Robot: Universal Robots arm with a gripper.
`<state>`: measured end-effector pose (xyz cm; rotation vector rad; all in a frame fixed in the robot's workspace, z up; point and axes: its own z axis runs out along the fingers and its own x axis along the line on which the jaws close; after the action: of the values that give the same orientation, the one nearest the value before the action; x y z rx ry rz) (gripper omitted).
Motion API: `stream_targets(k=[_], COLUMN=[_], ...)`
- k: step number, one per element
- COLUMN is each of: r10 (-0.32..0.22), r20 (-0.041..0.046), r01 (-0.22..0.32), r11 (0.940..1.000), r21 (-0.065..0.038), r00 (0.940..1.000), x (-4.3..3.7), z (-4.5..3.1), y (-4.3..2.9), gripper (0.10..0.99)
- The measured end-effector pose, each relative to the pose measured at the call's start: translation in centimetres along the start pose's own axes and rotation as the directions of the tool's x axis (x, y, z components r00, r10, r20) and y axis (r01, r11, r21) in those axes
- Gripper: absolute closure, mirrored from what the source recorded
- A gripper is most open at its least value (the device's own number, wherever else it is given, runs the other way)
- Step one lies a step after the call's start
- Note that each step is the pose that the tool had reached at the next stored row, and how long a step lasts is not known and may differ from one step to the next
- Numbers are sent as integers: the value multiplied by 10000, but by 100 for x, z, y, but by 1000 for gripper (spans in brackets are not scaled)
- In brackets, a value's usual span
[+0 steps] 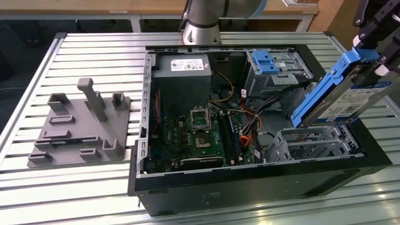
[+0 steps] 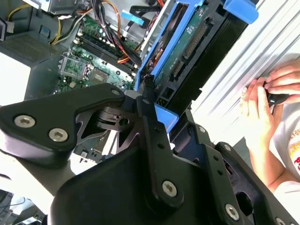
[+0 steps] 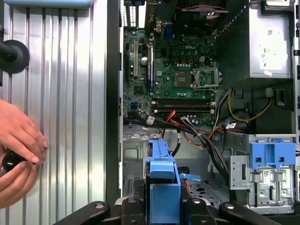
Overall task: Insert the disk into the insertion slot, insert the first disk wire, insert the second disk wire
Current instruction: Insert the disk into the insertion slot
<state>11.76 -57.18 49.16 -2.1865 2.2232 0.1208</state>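
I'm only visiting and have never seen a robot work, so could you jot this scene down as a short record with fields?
Setting: open computer case on a slatted metal table
Gripper: gripper shut on the disk
Disk: tilted, raised above the insertion slot, not yet in it
Near the slot: taller bay with a blue latch
Outside the case: grey fixture at the exterior view's left
Person: hands over the table beside the case, in the first wrist view
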Motion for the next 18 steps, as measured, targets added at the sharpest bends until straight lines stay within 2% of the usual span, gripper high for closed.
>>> stream_targets(k=[5,8,18], r10=[0,1,-2], r20=[4,23,49], r01=[0,-1,2], r11=[10000,10000,10000], r21=[0,0,0], r00=[10000,10000,10000], x=[0,4,10], z=[28,80,170], y=[-70,-77,-79], gripper=[722,722,722])
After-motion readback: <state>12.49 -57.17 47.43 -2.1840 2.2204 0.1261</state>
